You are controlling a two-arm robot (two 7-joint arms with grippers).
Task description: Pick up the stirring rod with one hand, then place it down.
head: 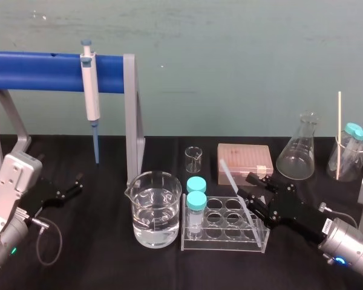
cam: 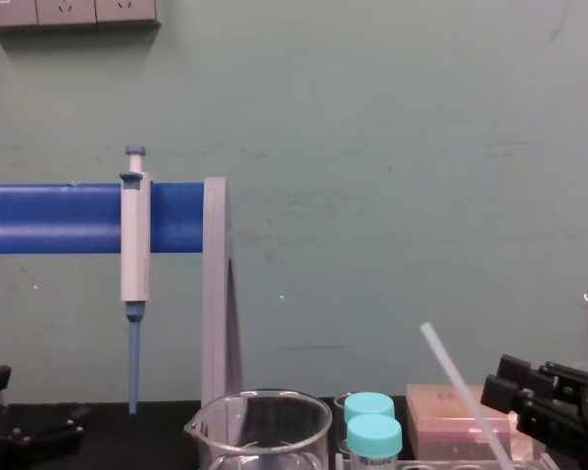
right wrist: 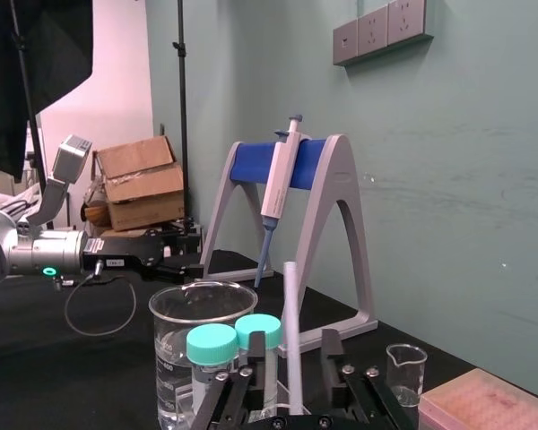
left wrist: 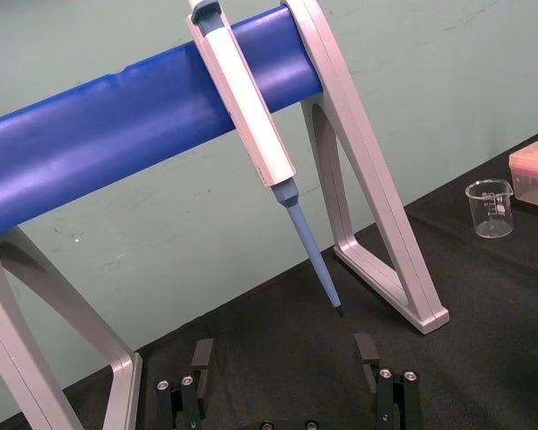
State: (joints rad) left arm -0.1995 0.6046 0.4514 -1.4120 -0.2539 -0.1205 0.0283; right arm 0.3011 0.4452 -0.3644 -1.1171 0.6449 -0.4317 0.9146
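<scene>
The stirring rod (head: 236, 192) is a thin translucent white rod that leans tilted over the clear tube rack (head: 225, 241), with its lower end down among the rack's wells. My right gripper (head: 249, 192) is at the rack's right side. In the right wrist view the stirring rod (right wrist: 292, 340) stands in the gap between the fingers (right wrist: 332, 356), which sit apart from it on both sides, so the right gripper is open. The chest view shows the rod (cam: 459, 387) slanting up beside this gripper (cam: 510, 392). My left gripper (head: 72, 185) rests open at the far left, and its fingers (left wrist: 368, 354) hold nothing.
A water-filled beaker (head: 156, 208) stands left of the rack, which holds two teal-capped tubes (head: 196, 202). Behind are a small beaker (head: 193, 160), a pink tip box (head: 245, 163), a conical flask (head: 299, 148) and a wooden stick (head: 339, 136). A pipette (head: 91, 90) hangs on the blue stand (head: 36, 71).
</scene>
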